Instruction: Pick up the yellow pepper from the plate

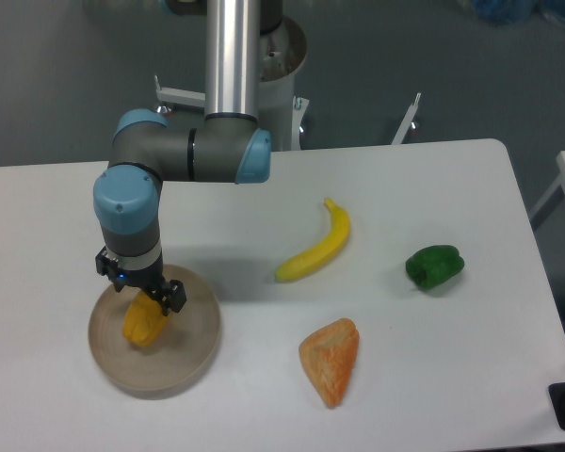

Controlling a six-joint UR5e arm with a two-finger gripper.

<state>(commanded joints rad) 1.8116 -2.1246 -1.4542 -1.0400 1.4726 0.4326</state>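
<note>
A round plate [190, 356] sits at the front left of a white table [433, 377], and its raised rim rings a yellow pepper [145, 322] lying inside. The gripper [142, 296] hangs directly above the pepper, blocking the way in from overhead. To the right, well apart from the plate, lie a banana [315, 247], an orange wedge [330, 360] and a green pepper [434, 266], with bare tabletop between them.

Banana [314, 248], centre of white table [264, 188] | green pepper [434, 266], right | orange ridged wedge [330, 360], front centre
</note>
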